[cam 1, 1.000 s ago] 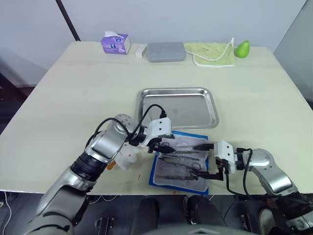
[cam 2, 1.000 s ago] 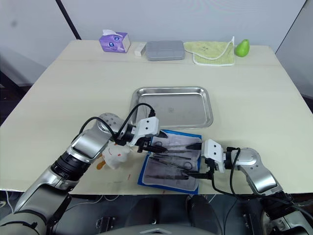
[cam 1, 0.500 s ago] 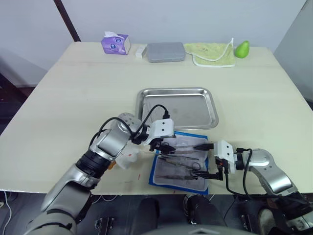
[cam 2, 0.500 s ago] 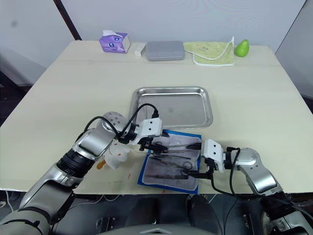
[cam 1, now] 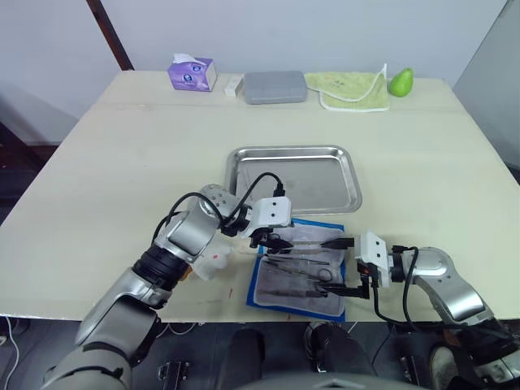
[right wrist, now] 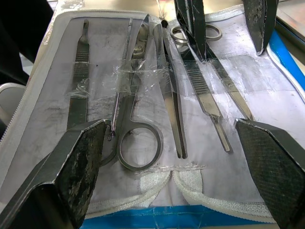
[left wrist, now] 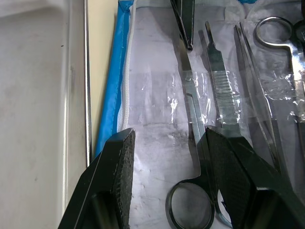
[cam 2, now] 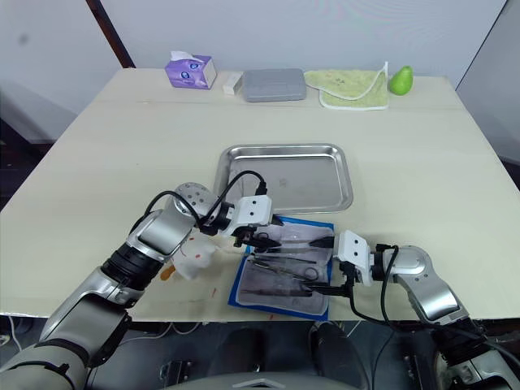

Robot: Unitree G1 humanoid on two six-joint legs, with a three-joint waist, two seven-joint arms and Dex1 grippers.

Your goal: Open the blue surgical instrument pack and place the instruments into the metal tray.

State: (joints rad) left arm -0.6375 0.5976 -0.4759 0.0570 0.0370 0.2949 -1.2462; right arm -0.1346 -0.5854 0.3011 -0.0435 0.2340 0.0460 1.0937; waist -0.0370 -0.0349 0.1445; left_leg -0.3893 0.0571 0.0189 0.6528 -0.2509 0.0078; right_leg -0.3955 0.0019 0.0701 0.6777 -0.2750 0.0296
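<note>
The pack (cam 1: pixel 299 266) lies open and flat just in front of the tray (cam 1: pixel 295 177), its pale lining up and the instruments (right wrist: pixel 157 100) lying side by side under clear straps. The tray holds nothing, so the step in hand appears to be taking out the first tool.

The left gripper (cam 1: pixel 275 239) hovers over the pack's end nearest the tray, fingers spread and holding nothing, straddling a pair of scissors (left wrist: pixel 193 157). The right gripper (cam 1: pixel 351 265) sits at the pack's right edge, spread wide and also empty.

Next, the left fingers likely need to lower, pinch the scissors and slide them from under the straps, which may resist.

A crumpled white object (cam 1: pixel 210 258) rests left of the pack. Well behind the tray stand a tissue box (cam 1: pixel 192 72), grey box (cam 1: pixel 276 85), green cloth (cam 1: pixel 351 88) and pear (cam 1: pixel 401 81), none in the way.
</note>
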